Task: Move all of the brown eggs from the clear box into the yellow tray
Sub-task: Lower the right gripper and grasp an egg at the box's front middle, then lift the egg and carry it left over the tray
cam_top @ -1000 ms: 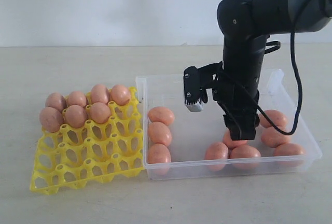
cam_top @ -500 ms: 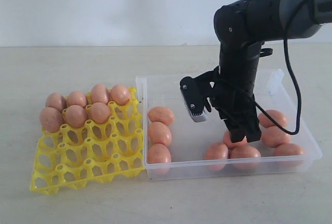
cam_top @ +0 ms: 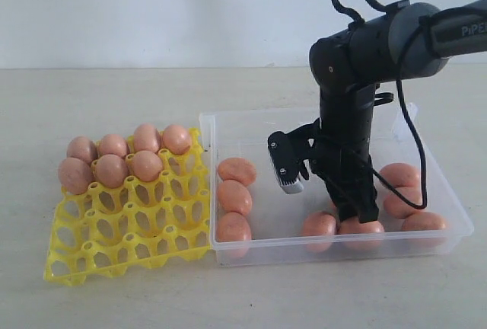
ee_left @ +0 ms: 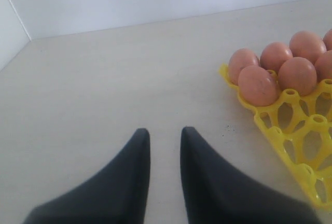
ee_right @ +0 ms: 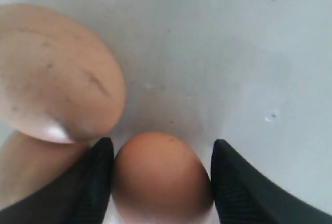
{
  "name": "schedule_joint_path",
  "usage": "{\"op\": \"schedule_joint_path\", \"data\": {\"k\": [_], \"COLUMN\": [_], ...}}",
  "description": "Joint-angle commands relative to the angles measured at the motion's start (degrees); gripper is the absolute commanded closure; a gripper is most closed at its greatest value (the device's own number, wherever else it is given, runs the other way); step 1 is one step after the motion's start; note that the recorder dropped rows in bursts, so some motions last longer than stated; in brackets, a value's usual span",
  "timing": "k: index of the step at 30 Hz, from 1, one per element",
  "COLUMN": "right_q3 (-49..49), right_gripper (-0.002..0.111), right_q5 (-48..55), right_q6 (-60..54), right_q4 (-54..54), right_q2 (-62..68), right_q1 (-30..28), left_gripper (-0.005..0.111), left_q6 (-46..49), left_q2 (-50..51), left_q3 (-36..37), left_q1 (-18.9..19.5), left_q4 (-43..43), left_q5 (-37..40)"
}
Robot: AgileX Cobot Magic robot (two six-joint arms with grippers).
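Inside clear shallow plastic box point(cam_top: 243, 127), R gripper point(ee_right: 162, 143) is lowered further vs 0.5 s ago; smooth oval brown egg point(ee_right: 161, 182) is straddled by parted fingers. L gripper point(ee_left: 165, 130) is held slightly parted, empty.

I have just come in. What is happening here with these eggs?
The right gripper is low inside the clear box, its jaws open on either side of one brown egg and not yet closed on it. Seven brown eggs already sit in the back cups of the yellow tray, and several more lie in the box. The left gripper hovers empty over the table beside the tray.
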Motion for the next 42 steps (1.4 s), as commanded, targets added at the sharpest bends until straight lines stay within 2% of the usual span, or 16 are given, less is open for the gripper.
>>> {"op": "schedule_joint_path", "data": {"k": [1, 9, 17, 21, 24, 28, 31, 34, 38, 40, 42], "right_q3": [-0.2, -0.2, -1.8, -1.8, -1.7, -1.7, -1.7, -1.7, -2.0, -2.5, -2.5], "right_gripper": [0.108, 0.108, 0.108, 0.109, 0.109, 0.109, 0.109, 0.109, 0.109, 0.109, 0.109], "right_q5": [-0.6, -5.0, -7.1, -8.8, -15.2, -30.1, -42.9, -48.8, -60.8, -70.5, -81.3], "right_q6": [4.8, 21.9, 30.5, 37.8, 39.9, 31.2, 18.6, 6.5, -6.4, -12.4, -12.5], "right_q4": [0.0, 0.0, 5.9, 11.7, 23.8, 46.4, 63.6, 75.3, 78.0, 74.9, 70.1], "right_q2": [0.3, -0.6, -7.3, -12.0, -14.2, -14.3, -12.8, -10.3, -6.7, -4.9, -3.4], "right_q1": [-0.3, -0.2, -0.2, -0.2, -0.2, 1.2, 4.2, 8.3, 14.2, 17.4, 19.8], "left_gripper": [0.085, 0.085, 0.085, 0.085, 0.085, 0.085, 0.085, 0.085, 0.085, 0.085, 0.085], "left_q6": [-0.1, -0.1, -0.1, -0.1, -0.1, -0.1, -0.1, -0.1, -0.1, -0.1, -0.1], "left_q2": [-0.1, -0.1, -0.1, -0.1, -0.1, -0.1, -0.1, -0.1, -0.1, -0.1, -0.1], "left_q3": [0.2, 0.2, 0.2, 0.2, 0.2, 0.2, 0.2, 0.2, 0.2, 0.2, 0.2], "left_q1": [-0.3, -0.3, -0.3, -0.3, -0.3, -0.3, -0.3, -0.3, -0.3, -0.3, -0.3], "left_q4": [-0.1, -0.1, -0.1, -0.1, -0.1, -0.1, -0.1, -0.1, -0.1, -0.1, -0.1], "left_q5": [-0.4, -0.4, -0.4, -0.4, -0.4, -0.4, -0.4, -0.4, -0.4, -0.4, -0.4]}}
